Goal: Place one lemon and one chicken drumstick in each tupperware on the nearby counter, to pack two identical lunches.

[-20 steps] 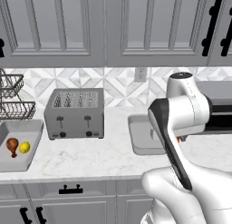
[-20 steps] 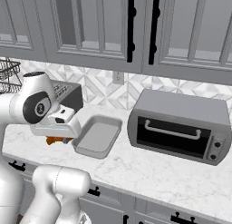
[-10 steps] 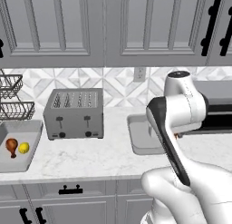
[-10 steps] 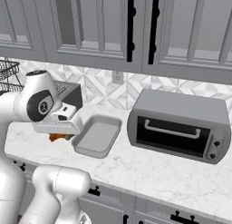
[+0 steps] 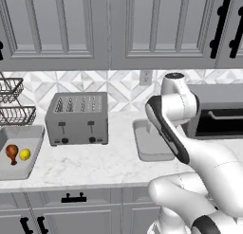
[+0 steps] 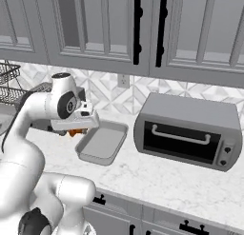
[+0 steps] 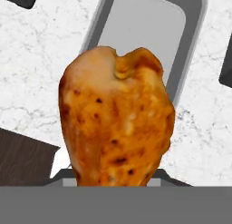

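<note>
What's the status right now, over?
Gripper shut on a drumstick, beside the empty tub. Other tub holds drumstick and lemon. Nothing in the way.

No legible text, labels, brands, numbers or signs in any view. Toaster (image 5: 77, 118) front: plain knobs and levers, no markings readable. Toaster oven (image 6: 188, 131) control panel: two dials, no lettering resolvable. Cabinet doors (image 5: 57, 27), wall outlet (image 6: 123, 80), counter (image 6: 190, 181): blank surfaces.
</note>
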Tool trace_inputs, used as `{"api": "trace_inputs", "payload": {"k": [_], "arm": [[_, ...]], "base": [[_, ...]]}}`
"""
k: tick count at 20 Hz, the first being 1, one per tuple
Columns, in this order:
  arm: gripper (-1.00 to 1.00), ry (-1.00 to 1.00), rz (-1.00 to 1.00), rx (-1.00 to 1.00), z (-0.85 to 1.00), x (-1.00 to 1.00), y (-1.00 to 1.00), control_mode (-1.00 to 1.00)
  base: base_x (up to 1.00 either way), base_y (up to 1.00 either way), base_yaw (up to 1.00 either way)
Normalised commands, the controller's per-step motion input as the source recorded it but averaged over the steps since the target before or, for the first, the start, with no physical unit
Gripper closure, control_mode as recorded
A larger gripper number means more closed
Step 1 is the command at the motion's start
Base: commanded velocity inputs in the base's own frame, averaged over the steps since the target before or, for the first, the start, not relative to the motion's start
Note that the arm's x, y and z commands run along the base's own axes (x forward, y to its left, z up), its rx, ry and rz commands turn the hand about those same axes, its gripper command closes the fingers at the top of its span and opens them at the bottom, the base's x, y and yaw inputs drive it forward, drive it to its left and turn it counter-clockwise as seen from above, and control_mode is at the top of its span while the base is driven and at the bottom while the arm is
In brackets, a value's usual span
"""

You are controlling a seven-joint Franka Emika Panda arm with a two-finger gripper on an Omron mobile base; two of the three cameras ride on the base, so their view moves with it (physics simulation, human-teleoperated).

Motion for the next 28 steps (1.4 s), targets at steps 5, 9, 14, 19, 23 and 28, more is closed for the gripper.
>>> {"api": "trace_inputs", "payload": {"k": [5,9,14,19,23,28], "arm": [[1.00,0.00,0.21,0.00,-0.75,1.00,0.00,-1.00],[1.00,0.15,0.13,0.00,-0.82,0.78,0.00,-1.00],[1.00,0.24,0.03,-0.05,-0.64,0.62,0.00,-1.00],[1.00,0.14,0.00,-0.02,-0.43,0.82,0.00,-1.00],[1.00,0.04,0.00,0.02,0.00,1.00,0.00,-1.00],[1.00,-0.01,-0.05,0.03,-0.02,0.20,-0.03,-1.00]], "base": [[0.00,0.00,0.00],[0.00,0.00,0.00],[0.00,0.00,0.00],[0.00,0.00,0.00],[0.00,0.00,0.00],[0.00,0.00,0.00]]}}
